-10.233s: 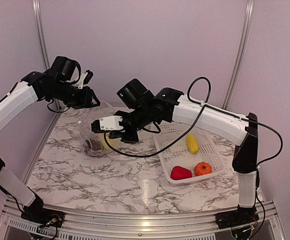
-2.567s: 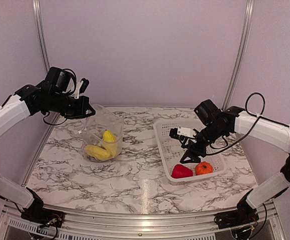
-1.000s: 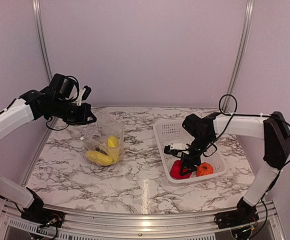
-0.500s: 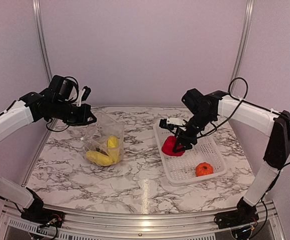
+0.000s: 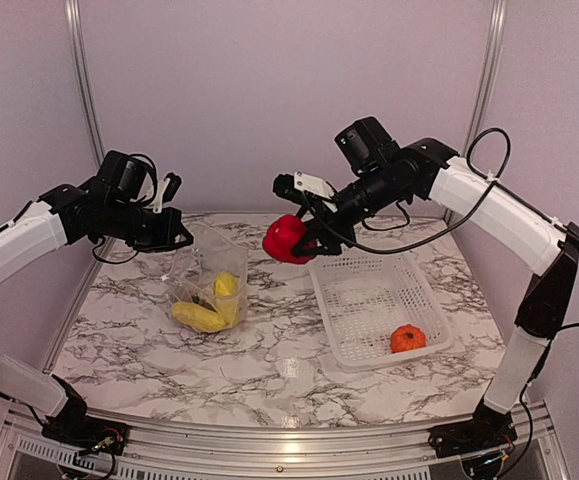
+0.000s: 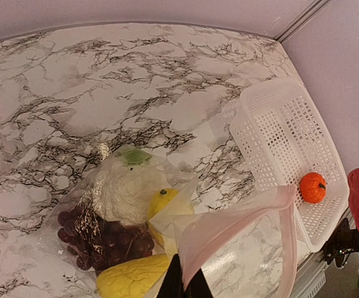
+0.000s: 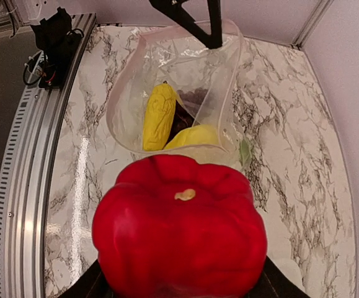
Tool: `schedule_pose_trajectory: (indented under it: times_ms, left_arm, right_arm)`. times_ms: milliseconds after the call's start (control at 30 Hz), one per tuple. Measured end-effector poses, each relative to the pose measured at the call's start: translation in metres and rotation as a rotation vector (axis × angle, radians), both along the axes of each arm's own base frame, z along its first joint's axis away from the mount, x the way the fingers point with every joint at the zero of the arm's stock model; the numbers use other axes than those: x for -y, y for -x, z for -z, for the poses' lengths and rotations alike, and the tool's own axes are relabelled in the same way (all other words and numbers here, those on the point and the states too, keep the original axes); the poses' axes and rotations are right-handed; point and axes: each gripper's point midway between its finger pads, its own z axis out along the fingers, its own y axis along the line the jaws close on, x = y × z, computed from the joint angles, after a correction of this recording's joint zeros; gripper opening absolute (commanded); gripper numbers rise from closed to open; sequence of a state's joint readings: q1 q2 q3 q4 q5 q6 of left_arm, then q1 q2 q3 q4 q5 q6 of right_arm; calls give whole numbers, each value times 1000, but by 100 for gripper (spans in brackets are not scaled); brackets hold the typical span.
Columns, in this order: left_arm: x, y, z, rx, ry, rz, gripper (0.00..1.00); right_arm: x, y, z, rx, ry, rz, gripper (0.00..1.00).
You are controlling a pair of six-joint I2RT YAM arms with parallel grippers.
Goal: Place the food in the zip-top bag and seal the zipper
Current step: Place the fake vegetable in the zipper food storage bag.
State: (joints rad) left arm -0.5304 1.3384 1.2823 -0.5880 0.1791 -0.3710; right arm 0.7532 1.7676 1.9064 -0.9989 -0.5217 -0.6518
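Red pepper (image 5: 283,238) sits clamped in the right gripper (image 5: 307,228), up right of the bag (image 5: 212,280). Left gripper (image 5: 174,236) pinches the bag's rim, propping it open. Released early, the pepper could strike the near rim, collapse the mouth, and roll onto the desk (image 5: 269,365).

Clear crinkly glossy plastic zip-top bag (image 5: 221,262), smooth shiny red pepper (image 5: 285,238), white plastic lattice basket (image 5: 365,297), glossy marble-look desk (image 5: 269,352)

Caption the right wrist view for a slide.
Right gripper holding the red pepper, facing the open zip-top bag whose rim the left gripper pinches.
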Motion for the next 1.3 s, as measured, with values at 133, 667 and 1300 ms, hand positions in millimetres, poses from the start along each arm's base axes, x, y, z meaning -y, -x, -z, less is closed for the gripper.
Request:
schedule_pose_trajectory:
  times_ms: [133,667,1300]
  left_arm:
    - [0,0,-1,2,2,0,0]
    - [2,-2,-10,9,16,-3,0]
    - [5,1,-11,-2,36,8,0]
  right_arm:
    - [-29,6,-18,18,-61,-45,54]
    - [-84,-15,-45,-23,-275,-77,60]
    - [-137,3,5,-80,-255,-122,62]
